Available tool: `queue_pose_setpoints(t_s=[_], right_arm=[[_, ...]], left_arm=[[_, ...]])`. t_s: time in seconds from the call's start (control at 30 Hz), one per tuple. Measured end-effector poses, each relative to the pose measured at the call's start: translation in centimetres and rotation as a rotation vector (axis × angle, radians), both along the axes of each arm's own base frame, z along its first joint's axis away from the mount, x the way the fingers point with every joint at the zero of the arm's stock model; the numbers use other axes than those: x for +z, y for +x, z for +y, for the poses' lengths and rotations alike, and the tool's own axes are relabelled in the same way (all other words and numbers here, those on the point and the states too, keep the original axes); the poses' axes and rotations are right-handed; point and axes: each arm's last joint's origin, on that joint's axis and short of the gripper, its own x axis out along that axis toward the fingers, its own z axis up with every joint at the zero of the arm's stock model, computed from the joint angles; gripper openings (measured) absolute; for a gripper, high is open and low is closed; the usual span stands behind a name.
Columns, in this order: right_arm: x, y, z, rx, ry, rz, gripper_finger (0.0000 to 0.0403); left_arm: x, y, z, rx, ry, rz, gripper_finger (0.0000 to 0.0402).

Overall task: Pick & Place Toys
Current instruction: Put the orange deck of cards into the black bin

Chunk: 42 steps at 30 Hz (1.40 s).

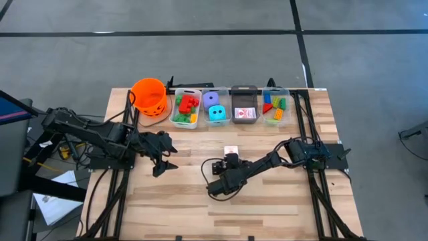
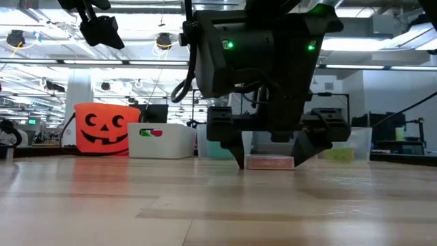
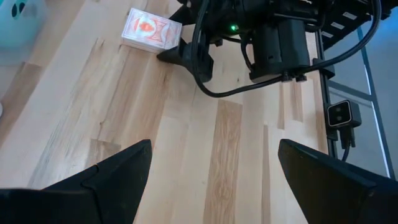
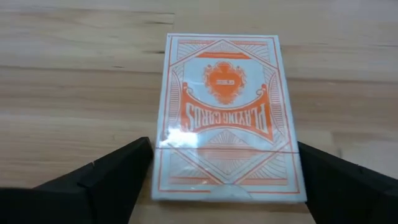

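An orange-and-white pack of playing cards [image 4: 224,118] lies flat on the wooden table near its middle [image 1: 231,148]. My right gripper [image 4: 224,177] is low over the table, open, slanting down, with one finger on each long side of the pack; the low view shows both fingertips down beside it [image 2: 270,162]. Whether they touch it I cannot tell. My left gripper [image 1: 162,159] hangs open above the table's left half, empty, and its wrist view shows the pack [image 3: 151,30] farther off. Other toys lie in bins at the far edge.
Along the far edge stand an orange pumpkin bucket [image 1: 148,95] and several clear bins: bricks [image 1: 186,109], dice [image 1: 214,107], another card pack [image 1: 244,112], more bricks [image 1: 275,107]. Bare wood lies in front of both arms toward the near edge.
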Motion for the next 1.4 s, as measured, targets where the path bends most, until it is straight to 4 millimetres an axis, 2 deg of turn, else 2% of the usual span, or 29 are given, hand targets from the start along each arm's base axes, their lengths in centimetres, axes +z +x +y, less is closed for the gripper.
queue_pose_setpoints(t_s=[0.23,0.33,0.43,0.53,0.6,0.77,0.9,1.0,1.17,1.4], right_arm=[[0.3,0.1,0.7,0.005,0.033,-0.007,0.0303],[1.2,0.7,1.3,-0.016,0.059,-0.012,0.0302],[3.4,1.2,2.3,-0.050,0.063,0.008,0.0302],[7.7,1.2,3.4,-0.022,0.016,0.049,0.0302],[9.9,2.0,3.4,0.050,-0.017,0.006,0.0302],[13.8,2.8,1.0,0.089,-0.089,-0.067,0.0302],[14.5,3.3,-1.1,0.122,-0.091,-0.010,0.0302],[15.3,3.6,-4.1,0.082,-0.112,0.014,0.0302],[15.1,4.2,-8.9,0.049,-0.086,0.107,0.0302],[15.1,4.1,-17.0,-0.034,-0.047,0.214,0.0302]], left_arm=[[0.0,0.0,0.0,0.003,0.002,-0.001,0.0343],[0.0,0.0,0.0,0.014,-0.010,0.000,0.0343],[0.0,0.0,0.0,0.034,-0.032,0.002,0.0343],[0.0,0.0,0.0,0.051,-0.044,0.003,0.0343],[0.0,0.0,0.1,0.072,-0.046,0.001,0.0343],[0.1,0.1,0.1,0.121,-0.089,-0.001,0.0343],[0.1,0.1,0.1,0.148,-0.121,-0.003,0.0343],[0.1,0.1,0.1,0.144,-0.117,-0.006,0.0343],[0.1,0.1,0.1,0.139,-0.113,-0.008,0.0343],[0.1,0.1,0.1,0.079,-0.047,-0.016,0.0343]])
